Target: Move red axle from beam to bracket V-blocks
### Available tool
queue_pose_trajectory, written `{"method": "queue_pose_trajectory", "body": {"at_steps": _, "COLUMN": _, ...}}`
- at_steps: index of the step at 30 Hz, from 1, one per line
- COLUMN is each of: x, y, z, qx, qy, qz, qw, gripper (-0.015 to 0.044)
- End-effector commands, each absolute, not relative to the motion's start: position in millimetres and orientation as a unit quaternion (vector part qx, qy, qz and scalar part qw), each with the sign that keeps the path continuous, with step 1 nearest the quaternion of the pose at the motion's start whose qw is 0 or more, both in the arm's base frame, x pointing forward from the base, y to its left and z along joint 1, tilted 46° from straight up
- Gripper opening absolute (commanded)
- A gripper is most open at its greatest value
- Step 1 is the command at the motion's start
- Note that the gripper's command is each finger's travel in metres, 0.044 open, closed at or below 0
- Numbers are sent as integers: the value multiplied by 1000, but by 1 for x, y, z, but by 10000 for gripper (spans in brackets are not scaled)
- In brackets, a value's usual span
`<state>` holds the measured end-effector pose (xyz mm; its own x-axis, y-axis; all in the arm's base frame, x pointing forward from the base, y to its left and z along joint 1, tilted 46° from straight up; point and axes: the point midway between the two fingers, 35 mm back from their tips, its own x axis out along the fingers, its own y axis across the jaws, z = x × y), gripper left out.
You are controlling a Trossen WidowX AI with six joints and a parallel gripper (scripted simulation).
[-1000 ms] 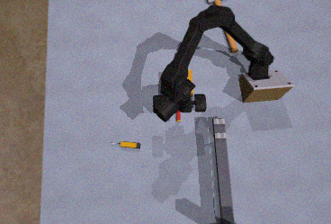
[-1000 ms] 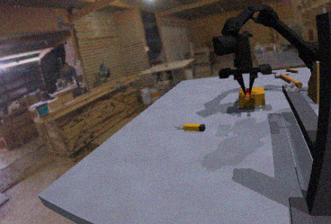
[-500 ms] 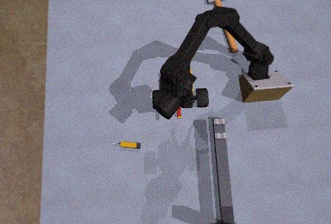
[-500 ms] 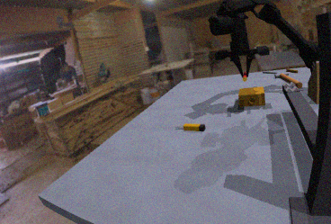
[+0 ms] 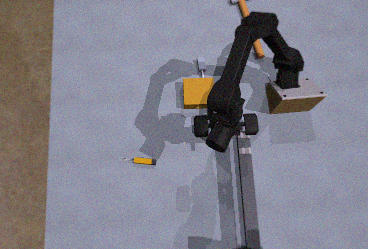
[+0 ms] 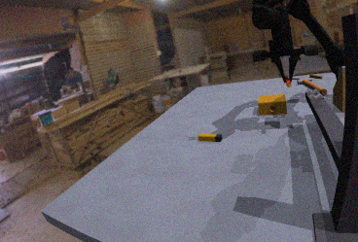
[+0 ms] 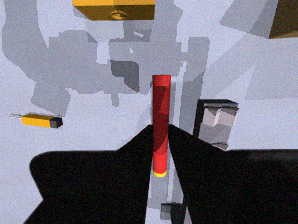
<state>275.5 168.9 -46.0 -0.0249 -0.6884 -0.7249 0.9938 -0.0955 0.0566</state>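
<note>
Currently, end effector (image 5: 220, 140) (image 6: 288, 82) (image 7: 160, 129) grips red axle (image 6: 288, 83) (image 7: 160, 117); open gap separates axle from beam (image 5: 198, 93) (image 6: 271, 105) (image 7: 114, 11).

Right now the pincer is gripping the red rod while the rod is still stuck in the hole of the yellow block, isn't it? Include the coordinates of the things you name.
Not quite: the pincer (image 7: 160, 129) does grip the red rod (image 7: 161, 107), but the rod is out of the yellow block (image 7: 115, 11); the wrist view shows a gap between them.

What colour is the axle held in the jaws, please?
Red, with a yellow end; the wrist view shows it best.
</note>
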Motion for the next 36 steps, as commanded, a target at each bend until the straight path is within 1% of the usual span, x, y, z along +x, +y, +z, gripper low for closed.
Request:
{"method": "queue_pose_trajectory", "body": {"at_steps": 1, "x": 252, "y": 177, "z": -58, "qx": 307, "qy": 246, "qz": -677, "qw": 622, "gripper": 0}}
{"method": "queue_pose_trajectory", "body": {"at_steps": 9, "x": 205, "y": 192, "z": -76, "qx": 306, "qy": 241, "qz": -680, "qw": 622, "gripper": 0}}
{"method": "queue_pose_trajectory", "body": {"at_steps": 32, "x": 203, "y": 179, "z": -90, "qx": 307, "qy": 239, "qz": -680, "qw": 622, "gripper": 0}}
{"method": "queue_pose_trajectory", "body": {"at_steps": 36, "x": 204, "y": 182, "z": -88, "qx": 309, "qy": 240, "qz": -681, "qw": 619, "gripper": 105}}
